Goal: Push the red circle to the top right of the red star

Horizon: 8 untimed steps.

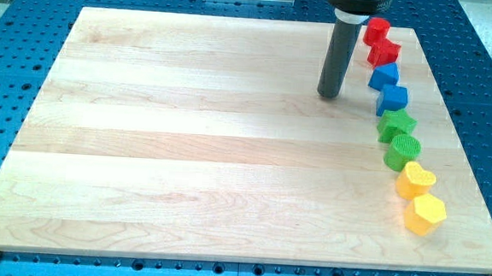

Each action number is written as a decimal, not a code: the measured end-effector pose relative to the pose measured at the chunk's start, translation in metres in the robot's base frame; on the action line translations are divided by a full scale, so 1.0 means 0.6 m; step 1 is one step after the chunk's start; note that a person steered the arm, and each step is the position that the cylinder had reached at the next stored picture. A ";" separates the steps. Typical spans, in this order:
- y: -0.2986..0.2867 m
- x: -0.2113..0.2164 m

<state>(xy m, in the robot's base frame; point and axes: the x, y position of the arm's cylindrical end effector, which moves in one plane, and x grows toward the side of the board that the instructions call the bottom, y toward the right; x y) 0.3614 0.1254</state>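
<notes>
The red circle point(377, 30) stands near the board's top right corner. The red star point(384, 52) sits just below it and slightly to the right, close to or touching it. My tip point(329, 95) rests on the board to the lower left of both red blocks, about a block's width left of the blue blocks, touching nothing. The rod rises straight up from the tip toward the view's top.
The blocks form a line down the right side of the wooden board point(185, 151): two blue blocks point(384, 76) point(393, 98), a green star point(396, 125), a green circle point(403, 151), a yellow heart point(415, 179), a yellow hexagon point(424, 213). A blue perforated table surrounds the board.
</notes>
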 end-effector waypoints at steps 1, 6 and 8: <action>0.000 0.000; 0.011 -0.115; 0.018 -0.280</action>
<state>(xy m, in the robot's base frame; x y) 0.1935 0.1361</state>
